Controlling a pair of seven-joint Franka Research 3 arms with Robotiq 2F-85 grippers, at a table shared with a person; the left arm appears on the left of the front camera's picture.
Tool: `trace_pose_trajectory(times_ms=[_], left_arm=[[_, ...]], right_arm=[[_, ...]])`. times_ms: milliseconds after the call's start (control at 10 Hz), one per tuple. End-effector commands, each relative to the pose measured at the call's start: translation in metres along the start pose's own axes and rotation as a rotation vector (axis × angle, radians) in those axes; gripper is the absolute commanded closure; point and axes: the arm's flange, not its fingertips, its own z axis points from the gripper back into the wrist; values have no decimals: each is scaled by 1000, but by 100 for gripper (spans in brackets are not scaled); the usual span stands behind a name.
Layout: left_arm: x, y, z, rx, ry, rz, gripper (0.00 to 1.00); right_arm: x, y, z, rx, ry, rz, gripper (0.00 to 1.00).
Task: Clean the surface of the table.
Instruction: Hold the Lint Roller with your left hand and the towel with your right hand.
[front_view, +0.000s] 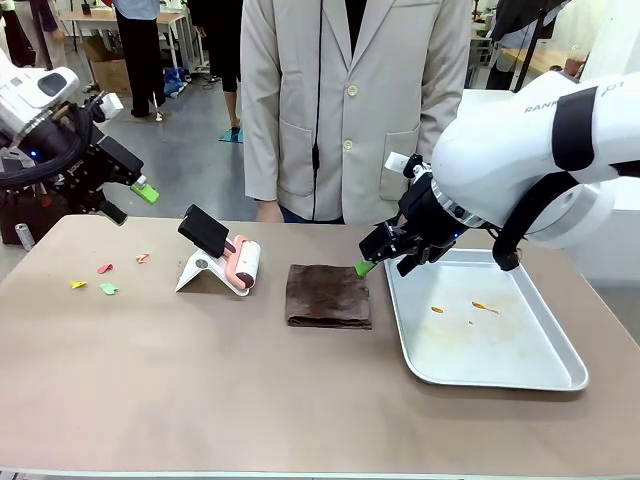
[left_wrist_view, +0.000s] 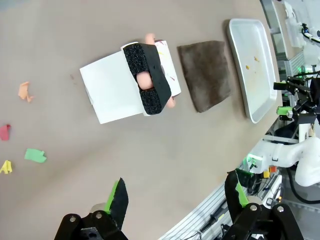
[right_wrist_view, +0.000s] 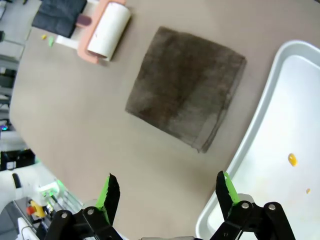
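Bare taupe-brown top of the table (front_view: 200, 400) runs along the near edge, and the table fills the whole middle of the front view. On it, toward the right, lies a silver tray (front_view: 480, 350) holding a few tiny orange crumbs (front_view: 485, 307). Just left of the tray is a folded dark brown cloth (front_view: 328, 295), close to it but not touching. Farther left a white stand (front_view: 195, 270) carries a black block (front_view: 205, 228), with a pink-handled lint roller (front_view: 243, 266) lying against its right side, partly hidden behind it. Small coloured scraps (front_view: 105, 268) in red, yellow, green and peach are scattered near the left end. A person in a beige jacket (front_view: 350, 100) stands at the far side, cut off by the top edge, hands mostly out of sight. At the far left edge a dark object beside the arm is too cut off to make out. The left gripper (front_view: 130, 202) hangs above the far left corner, tilted down, jaws spread and empty. The right gripper (front_view: 385, 265) hovers well above the gap between cloth and tray rim, jaws likewise wide apart, grasping nothing.
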Motion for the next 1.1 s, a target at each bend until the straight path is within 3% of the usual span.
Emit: trace_pose_trajectory(times_ms=[0, 400, 1000], left_arm=[[0, -2, 3, 4, -5, -9, 0], [0, 0, 0, 0, 0, -1, 0], [36, -7, -49, 15, -38, 82, 0]], right_arm=[[-1, -1, 1, -11, 1, 8, 0], [0, 0, 0, 0, 0, -1, 0], [65, 9, -54, -51, 16, -33, 0]])
